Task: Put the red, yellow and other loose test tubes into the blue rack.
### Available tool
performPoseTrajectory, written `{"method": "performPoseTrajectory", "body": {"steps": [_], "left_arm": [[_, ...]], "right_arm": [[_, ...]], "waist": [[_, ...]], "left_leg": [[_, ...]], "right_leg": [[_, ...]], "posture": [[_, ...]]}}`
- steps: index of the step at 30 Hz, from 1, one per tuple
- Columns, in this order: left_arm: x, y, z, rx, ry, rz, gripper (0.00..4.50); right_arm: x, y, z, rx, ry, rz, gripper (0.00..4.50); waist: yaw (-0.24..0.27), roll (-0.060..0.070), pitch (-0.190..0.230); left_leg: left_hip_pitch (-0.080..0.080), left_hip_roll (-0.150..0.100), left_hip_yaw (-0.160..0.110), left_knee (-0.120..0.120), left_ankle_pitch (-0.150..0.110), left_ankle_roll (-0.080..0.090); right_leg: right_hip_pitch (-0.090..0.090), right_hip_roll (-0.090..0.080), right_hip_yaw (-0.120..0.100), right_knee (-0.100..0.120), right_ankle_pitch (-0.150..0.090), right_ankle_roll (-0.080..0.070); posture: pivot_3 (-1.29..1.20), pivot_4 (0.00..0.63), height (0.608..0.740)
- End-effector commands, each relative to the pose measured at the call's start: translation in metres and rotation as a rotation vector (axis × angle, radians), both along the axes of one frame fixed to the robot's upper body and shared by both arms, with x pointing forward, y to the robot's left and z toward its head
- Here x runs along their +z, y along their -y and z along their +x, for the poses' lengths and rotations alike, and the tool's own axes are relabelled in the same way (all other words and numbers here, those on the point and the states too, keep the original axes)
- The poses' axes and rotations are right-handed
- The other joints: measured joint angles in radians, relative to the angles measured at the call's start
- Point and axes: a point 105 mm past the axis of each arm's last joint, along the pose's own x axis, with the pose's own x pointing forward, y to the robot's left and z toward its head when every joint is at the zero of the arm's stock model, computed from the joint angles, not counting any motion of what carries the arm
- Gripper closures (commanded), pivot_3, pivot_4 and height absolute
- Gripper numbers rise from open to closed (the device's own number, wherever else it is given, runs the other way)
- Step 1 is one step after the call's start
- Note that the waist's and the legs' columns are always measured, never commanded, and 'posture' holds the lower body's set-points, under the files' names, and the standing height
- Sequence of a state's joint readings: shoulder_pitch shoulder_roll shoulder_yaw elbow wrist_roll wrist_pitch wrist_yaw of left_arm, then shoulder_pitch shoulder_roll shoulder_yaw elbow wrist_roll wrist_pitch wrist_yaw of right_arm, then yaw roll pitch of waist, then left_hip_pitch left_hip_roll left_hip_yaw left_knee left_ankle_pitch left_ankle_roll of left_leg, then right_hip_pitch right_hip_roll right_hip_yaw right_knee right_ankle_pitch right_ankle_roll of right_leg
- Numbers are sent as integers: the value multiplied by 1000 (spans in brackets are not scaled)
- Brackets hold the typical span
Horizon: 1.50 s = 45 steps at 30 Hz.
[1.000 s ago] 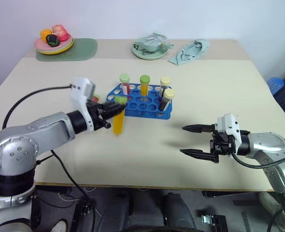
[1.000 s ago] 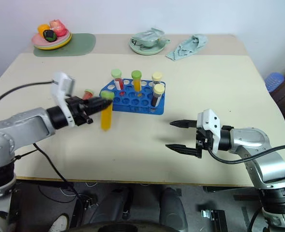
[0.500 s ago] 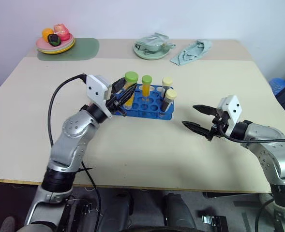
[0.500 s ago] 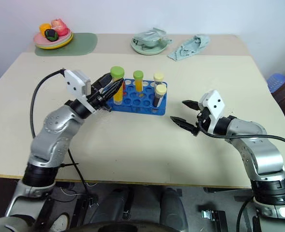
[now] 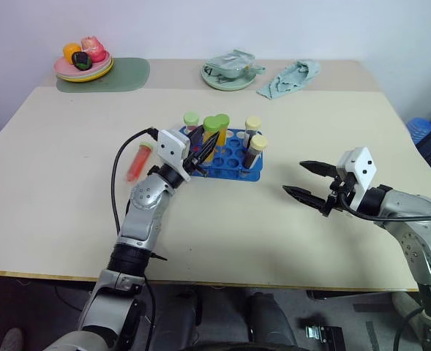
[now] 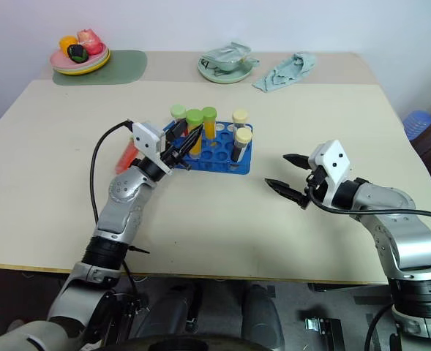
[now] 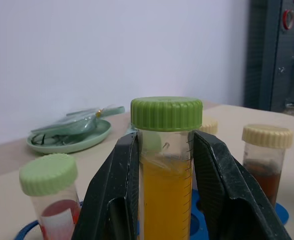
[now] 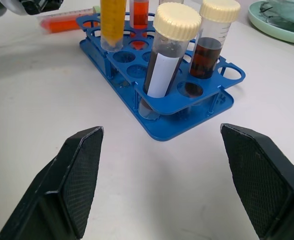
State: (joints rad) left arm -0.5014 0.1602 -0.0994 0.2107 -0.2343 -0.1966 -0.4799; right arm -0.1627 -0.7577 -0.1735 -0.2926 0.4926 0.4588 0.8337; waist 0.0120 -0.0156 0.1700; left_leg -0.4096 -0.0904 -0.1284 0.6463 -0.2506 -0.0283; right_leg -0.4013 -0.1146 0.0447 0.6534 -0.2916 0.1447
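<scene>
Left arm (image 5: 151, 208) outstretched, fingers (image 7: 112, 200) clamping yellow tube (image 7: 165, 180)

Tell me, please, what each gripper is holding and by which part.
The left gripper is shut on the yellow tube, its fingers clamping the upper body just below the green cap. The right gripper is open and holds nothing.

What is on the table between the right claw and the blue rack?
Nothing: between the right claw and the blue rack there is bare table, seen in both eye views.
</scene>
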Motion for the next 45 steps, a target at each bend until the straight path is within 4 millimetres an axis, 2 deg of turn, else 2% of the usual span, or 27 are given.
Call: {"method": "performPoseTrajectory", "body": {"steps": [1,8,21,23,26,30,33,35,37,41,43,45], "left_arm": [[9,6,0,-20,43,-21,3163],[4,18,-1,-63,26,-28,3163],[-14,19,4,-49,-20,40,3163],[-15,18,0,-91,-36,13,3163],[-14,17,0,-88,-34,4,2059],[-7,17,3,-65,-29,-23,56],[6,14,-3,-77,-22,-60,56],[12,4,-1,-16,-37,-63,56],[22,-16,1,49,-77,-119,56],[40,-67,7,289,-172,-192,56],[51,-107,15,504,-242,-174,56],[61,-130,18,603,-296,-185,56]], "right_arm": [[15,1,-3,5,67,-16,652],[18,-1,-4,7,74,-18,652],[22,-6,-4,7,73,-11,652],[22,-7,-3,7,73,-10,652],[23,-9,-3,9,74,-4,652],[22,-10,-1,10,77,1,652],[22,-10,-1,10,77,3,652],[21,-10,0,9,77,3,652],[20,-10,0,9,77,4,652],[17,-12,2,9,78,14,652],[13,-15,3,16,77,27,652],[11,-19,5,25,78,35,652]], "waist": [[0,0,0],[-1,0,0],[-1,0,0],[-1,0,0],[0,0,0],[0,0,0],[-1,0,0],[-1,0,0],[-4,0,0],[-9,0,0],[-7,0,0],[-6,-1,0]], "left_leg": [[0,0,0,0,0,0],[0,0,0,0,0,0],[0,0,0,0,0,0],[0,0,0,0,0,0],[0,0,0,0,0,0],[0,0,0,0,0,0],[0,0,0,0,0,0],[0,0,-1,0,0,0],[0,0,-1,0,0,0],[0,1,-1,0,0,0],[0,1,-1,0,0,0],[0,1,-1,1,0,0]], "right_leg": [[0,0,0,0,0,0],[0,0,0,0,0,0],[0,0,0,0,0,0],[0,0,0,0,0,0],[0,0,0,0,0,0],[0,0,0,0,0,0],[0,0,0,0,0,0],[0,0,0,0,0,0],[0,0,0,0,0,0],[-1,1,0,1,0,0],[-1,1,0,2,0,0],[-1,1,0,2,0,0]], "posture": [[0,150,740],[0,150,740],[0,150,740],[0,150,740],[0,150,740],[0,150,740],[0,150,740],[0,150,740],[0,150,740],[0,150,740],[0,150,740],[0,150,740]]}}
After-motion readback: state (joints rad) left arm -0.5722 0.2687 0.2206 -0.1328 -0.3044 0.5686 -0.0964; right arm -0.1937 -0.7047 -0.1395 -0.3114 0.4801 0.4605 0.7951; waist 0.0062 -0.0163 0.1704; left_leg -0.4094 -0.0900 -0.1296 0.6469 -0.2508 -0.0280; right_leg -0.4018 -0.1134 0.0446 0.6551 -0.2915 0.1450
